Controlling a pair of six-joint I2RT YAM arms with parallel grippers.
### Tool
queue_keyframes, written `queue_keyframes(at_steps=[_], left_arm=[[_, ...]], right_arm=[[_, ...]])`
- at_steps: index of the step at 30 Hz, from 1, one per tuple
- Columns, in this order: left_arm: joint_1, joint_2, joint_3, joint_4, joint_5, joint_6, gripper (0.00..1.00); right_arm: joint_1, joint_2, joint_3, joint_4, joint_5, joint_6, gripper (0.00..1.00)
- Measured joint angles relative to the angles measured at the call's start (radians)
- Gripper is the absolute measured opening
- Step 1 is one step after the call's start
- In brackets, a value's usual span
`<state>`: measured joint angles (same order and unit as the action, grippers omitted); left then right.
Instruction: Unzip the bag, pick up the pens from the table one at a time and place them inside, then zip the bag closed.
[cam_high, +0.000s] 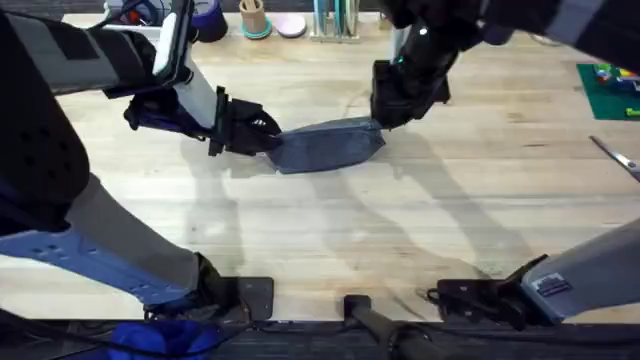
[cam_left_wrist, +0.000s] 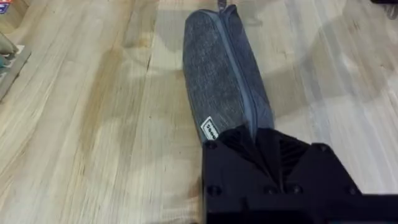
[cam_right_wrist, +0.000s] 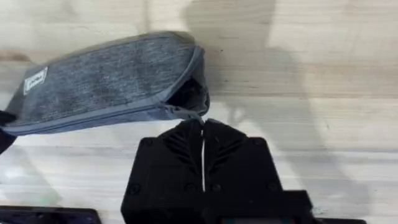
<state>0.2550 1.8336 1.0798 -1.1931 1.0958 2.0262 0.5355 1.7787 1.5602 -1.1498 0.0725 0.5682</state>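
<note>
The blue-grey bag (cam_high: 325, 146) lies flat mid-counter (cam_high: 420, 210), long axis running nine to three o'clock. Its three-o'clock end gapes slightly open.

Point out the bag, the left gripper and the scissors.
bag (cam_high: 330, 146): overhead view, middle of its fabric side.
left gripper (cam_high: 268, 132): overhead view, fingertips at the bag's left end.
scissors (cam_high: 615, 155): overhead view, blades at the table's right edge.

On the pale wooden desk (cam_high: 330, 225) lies the grey bag (cam_high: 325, 147); silver scissors (cam_high: 617, 156) lie near its right edge.
</note>
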Motion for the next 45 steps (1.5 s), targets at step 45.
queue_keyframes(at_steps=[45], left_arm=[[-0.007,0.0,0.0,-0.003,0.005,0.0,0.042]], right_arm=[[-0.318,-0.029,-0.307,0.224,-0.26,-0.132,0.033]])
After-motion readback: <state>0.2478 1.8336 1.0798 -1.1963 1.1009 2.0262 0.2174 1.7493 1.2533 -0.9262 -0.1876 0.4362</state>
